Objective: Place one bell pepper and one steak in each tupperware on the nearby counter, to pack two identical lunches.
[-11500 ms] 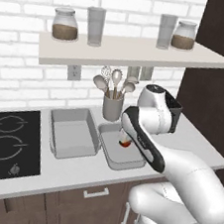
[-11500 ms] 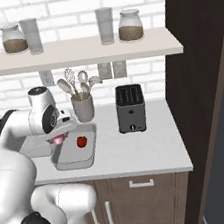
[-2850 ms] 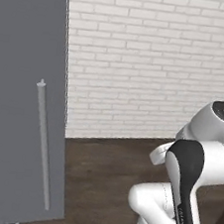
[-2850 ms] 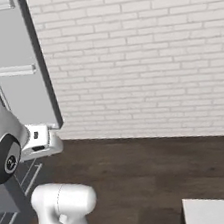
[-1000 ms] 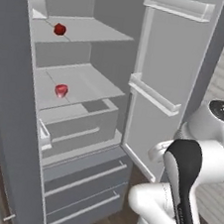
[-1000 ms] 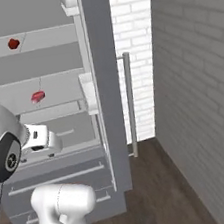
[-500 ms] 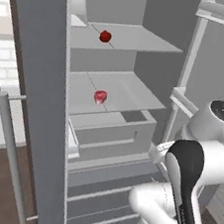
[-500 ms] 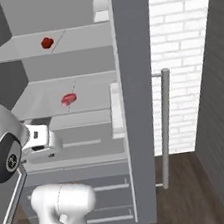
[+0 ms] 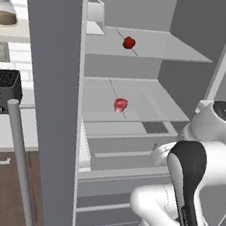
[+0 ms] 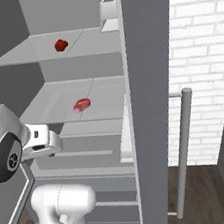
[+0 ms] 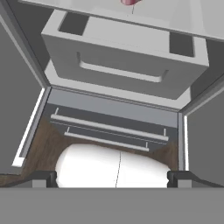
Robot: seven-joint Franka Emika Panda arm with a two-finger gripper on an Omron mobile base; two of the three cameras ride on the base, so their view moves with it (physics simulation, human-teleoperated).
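An open refrigerator is shown from both base cameras, its grey door edge occupying the left centre of the left base view and the centre of the right base view. A bell pepper (small, glossy, bright red) is seen on the upper shelf, in the upper middle of the left base view and the upper left of the right base view. A steak (flat, pinkish red) lies on the shelf below, near the centre of the left base view and at left centre of the right base view; its lower edge also shows at the top of the hand view. The two items are well apart, one shelf above the other. Below the steak's shelf a grey drawer is pulled partly outward, filling the upper half of the hand view. The gripper is seen at the bottom of the hand view, its dark fingertips spread wide at opposite lower corners, released and grasping nothing. A black toaster stands on a counter at the left edge of the left base view.
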